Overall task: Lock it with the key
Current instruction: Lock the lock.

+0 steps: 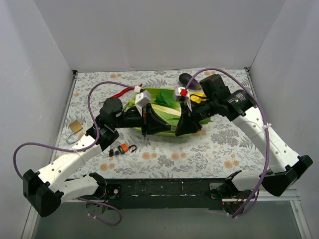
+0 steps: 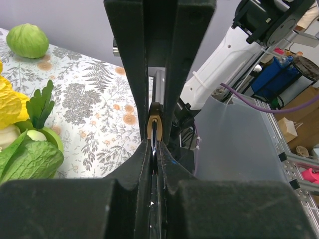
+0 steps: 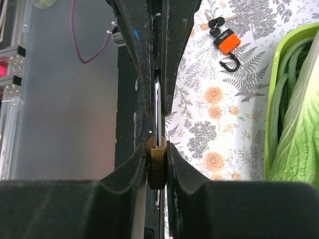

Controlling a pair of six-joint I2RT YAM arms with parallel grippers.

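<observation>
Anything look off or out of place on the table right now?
Minor only: an orange padlock lies by the left arm with its shackle swung open, black keys beside it. Nothing looks spilled or broken.

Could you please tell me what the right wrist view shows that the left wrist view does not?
Only the right wrist view shows the orange padlock and dark keys lying on the table. Only the left wrist view shows a round green vegetable and the right arm's white link. Both show the brass padlock gripped by the right tool and its shackle pinched in the left tool.
</observation>
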